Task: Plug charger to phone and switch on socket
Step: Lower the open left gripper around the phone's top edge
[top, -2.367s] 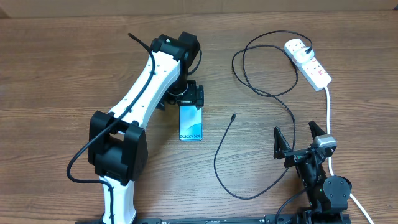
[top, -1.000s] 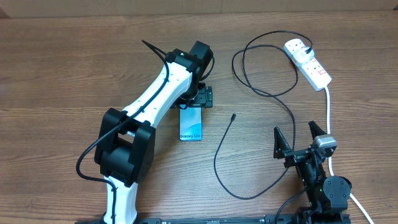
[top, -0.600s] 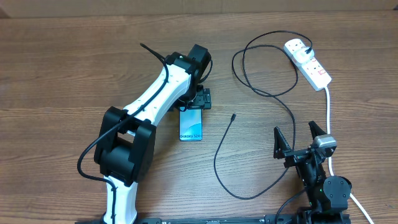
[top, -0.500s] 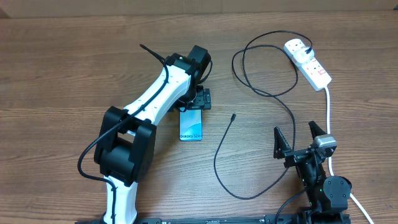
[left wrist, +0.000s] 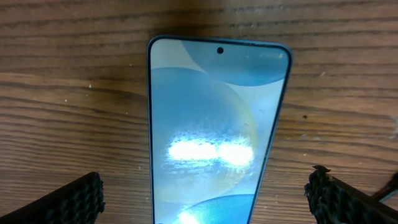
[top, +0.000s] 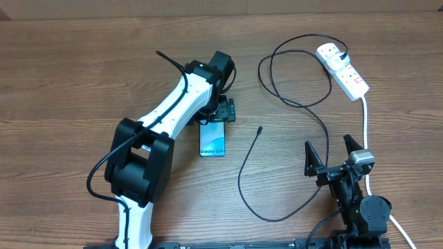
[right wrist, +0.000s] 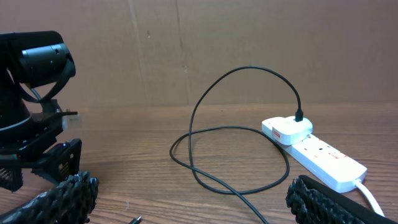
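Note:
The phone (top: 213, 139) lies flat on the wooden table, screen up, with "Galaxy S24" lettering at its near end. My left gripper (top: 215, 113) is open and hangs over the phone's far end, fingers either side of it; the left wrist view shows the screen (left wrist: 211, 130) between them. The charger is a thin black cable (top: 247, 169) with its tip (top: 259, 129) loose on the table right of the phone, and its plug (top: 329, 52) sits in the white socket strip (top: 343, 70). My right gripper (top: 333, 158) is open and empty at the near right. The right wrist view shows the cable (right wrist: 205, 112) and socket (right wrist: 311, 146).
The socket's thick white lead (top: 366, 138) runs down the right side past my right gripper. The black cable loops widely (top: 291, 76) between the phone and the socket. A cardboard wall (right wrist: 217, 50) stands behind the table.
My left arm swung right and its gripper shifted slightly up along the phone, then kept moving slowly for the last half second. The phone, cable and right arm have not moved.

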